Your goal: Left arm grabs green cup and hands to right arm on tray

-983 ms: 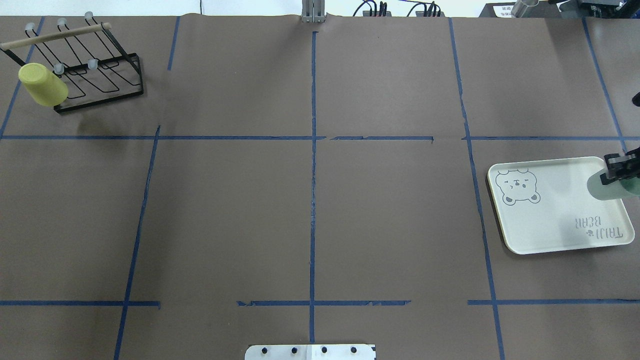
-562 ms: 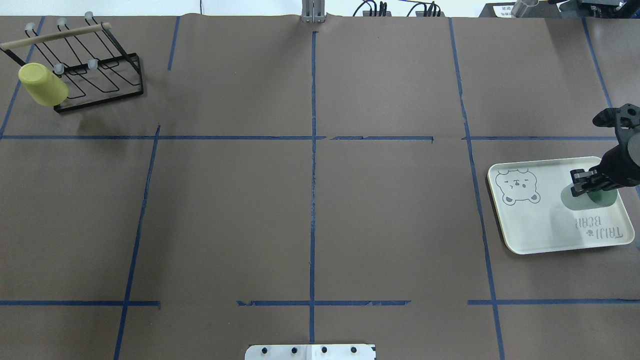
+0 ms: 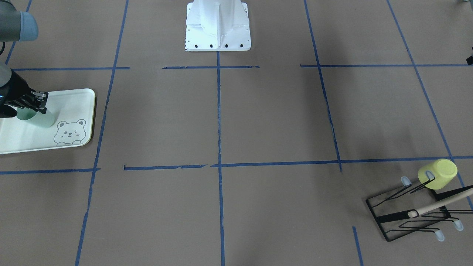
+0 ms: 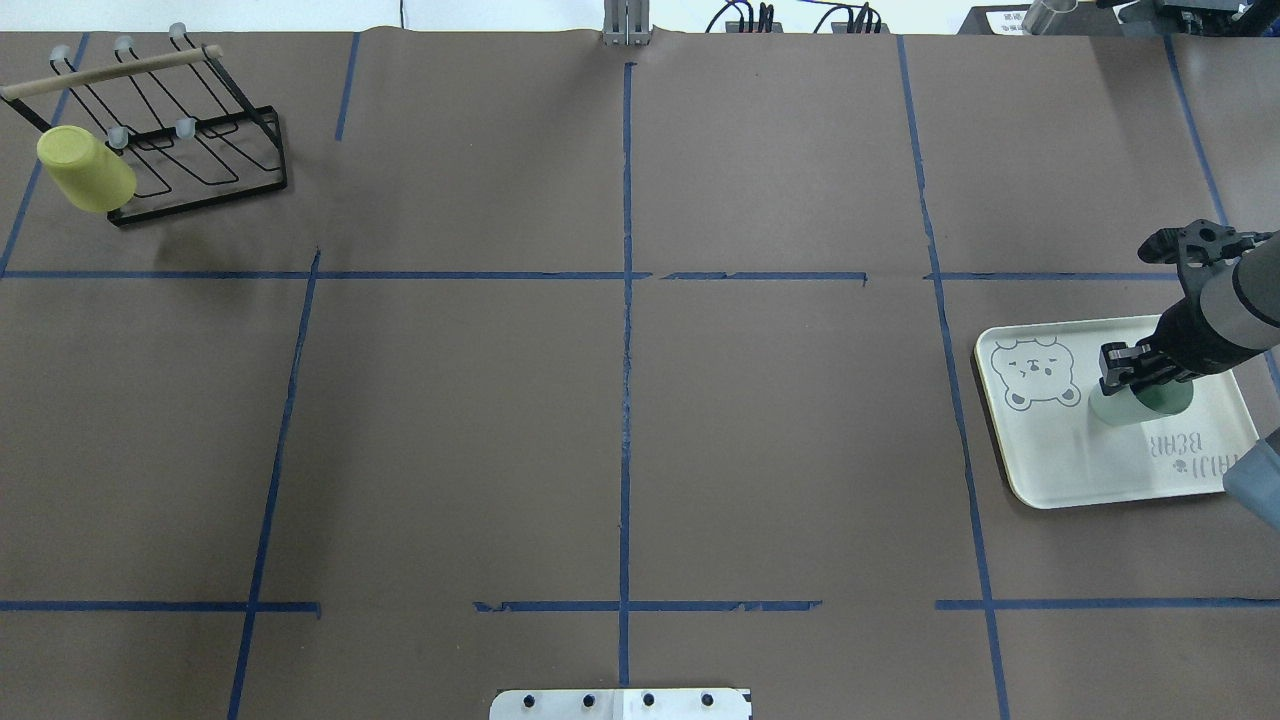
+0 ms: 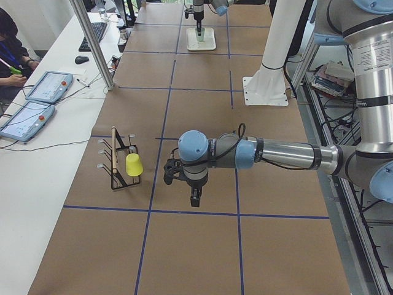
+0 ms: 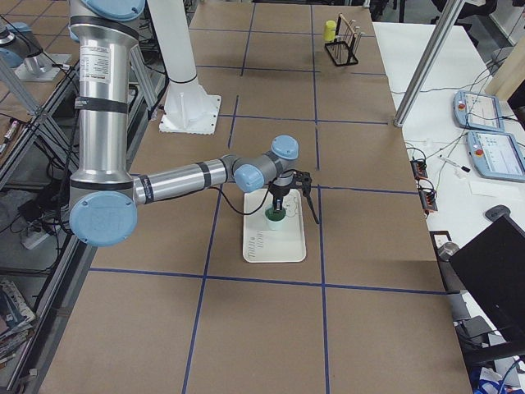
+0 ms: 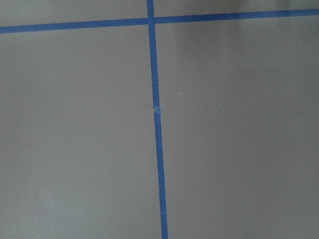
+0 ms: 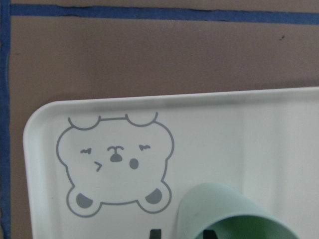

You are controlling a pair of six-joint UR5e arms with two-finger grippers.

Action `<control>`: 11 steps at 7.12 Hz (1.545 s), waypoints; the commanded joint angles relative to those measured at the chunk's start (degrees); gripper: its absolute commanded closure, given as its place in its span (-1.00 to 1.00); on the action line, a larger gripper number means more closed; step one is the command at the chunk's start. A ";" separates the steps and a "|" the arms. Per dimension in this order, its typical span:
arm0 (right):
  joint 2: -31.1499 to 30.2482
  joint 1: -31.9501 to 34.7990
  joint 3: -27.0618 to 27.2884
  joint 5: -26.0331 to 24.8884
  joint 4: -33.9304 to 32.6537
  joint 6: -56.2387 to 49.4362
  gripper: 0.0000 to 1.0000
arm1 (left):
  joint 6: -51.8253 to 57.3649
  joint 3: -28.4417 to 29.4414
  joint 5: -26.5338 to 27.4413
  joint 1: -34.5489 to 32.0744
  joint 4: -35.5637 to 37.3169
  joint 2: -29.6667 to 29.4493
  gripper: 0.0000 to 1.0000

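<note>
The green cup (image 4: 1128,407) stands upright with its mouth up over the middle of the tray (image 4: 1050,460), right of the bear drawing. My right gripper (image 4: 1125,372) is opening at the cup's rim, one finger inside and one outside. The cup's base rests on the tray. The cup (image 3: 41,119) and the tray (image 3: 22,138) also show in the front-facing view, and the cup (image 8: 234,214) in the right wrist view. My left gripper (image 5: 194,200) shows only in the exterior left view. It points down above the bare table, and I cannot tell whether it is open or shut.
A yellow-green cup (image 4: 85,168) hangs on a black wire rack (image 4: 200,150) at the table's far left corner. The robot's white base (image 3: 218,26) stands at the near middle edge. Blue tape lines cross the brown table.
My right gripper has carried the green cup leftward from the tray's right edge to about its middle. More of the right arm has come into the overhead view.
</note>
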 commanded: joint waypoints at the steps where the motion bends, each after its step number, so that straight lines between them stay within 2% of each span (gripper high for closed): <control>1: 0.90 0.77 2.70 0.02 -0.83 -0.18 -1.00 | -0.08 0.00 0.00 0.00 0.00 -0.14 -1.00; 2: 0.90 3.90 3.42 0.55 -1.01 -0.53 -1.00 | -0.08 0.00 0.00 0.00 0.00 -0.14 -1.00; 4: 0.55 7.35 8.32 0.99 -9.14 -5.32 -1.00 | -0.08 -0.26 0.00 0.00 0.00 -0.14 -1.00; 5: 0.03 9.19 10.44 1.08 -15.37 -13.37 -1.00 | -0.08 0.00 0.00 0.00 0.00 -0.23 -1.00; 6: -2.42 12.69 10.46 1.08 -17.08 -22.24 -1.00 | 0.26 -0.09 0.09 0.00 0.00 -0.06 -1.00; 8: -8.21 20.16 10.46 1.34 -17.36 -34.49 -1.00 | 0.09 0.52 0.35 0.00 0.00 0.03 -1.00; 9: -10.50 23.85 9.67 4.82 -17.45 -39.59 -1.00 | 0.27 1.14 0.52 0.09 0.00 -0.23 -1.00; 11: -13.59 27.57 7.74 6.27 -17.28 -42.98 -1.00 | 0.09 1.58 0.00 0.09 -0.61 -0.32 -1.00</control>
